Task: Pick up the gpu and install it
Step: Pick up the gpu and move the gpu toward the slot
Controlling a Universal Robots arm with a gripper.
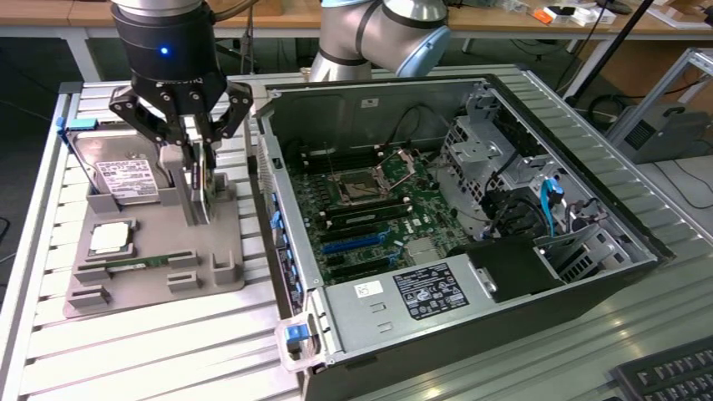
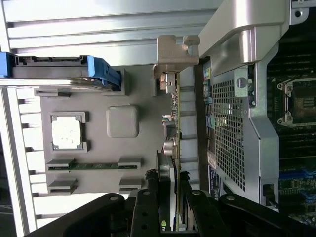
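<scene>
**Gripping the gpu at the parts tray**

Exterior view: gripper (image 1: 195,154) clamped on the gpu (image 1: 200,200), which stands on edge over the grey tray (image 1: 145,288), beside the open case (image 1: 368,92).

Wrist view: the card is edge-on between the fingers (image 2: 147,202).

Handling, judged: light, stiff, fragile. Hold by the board edges.

In the exterior view the arm (image 1: 167,42) is cut off by the upper edge. The claw (image 1: 197,180), closed on the gpu (image 1: 200,210), covers the card's upper part and one corner of the hard drive (image 1: 120,177). The keyboard (image 1: 669,378) is cropped at the corner, and print on the power supply label (image 1: 429,292) is too small to read. In the wrist view the gpu (image 2: 173,123) shows edge-on with its faces hidden, and the claw (image 2: 168,185) runs out of frame.
</scene>
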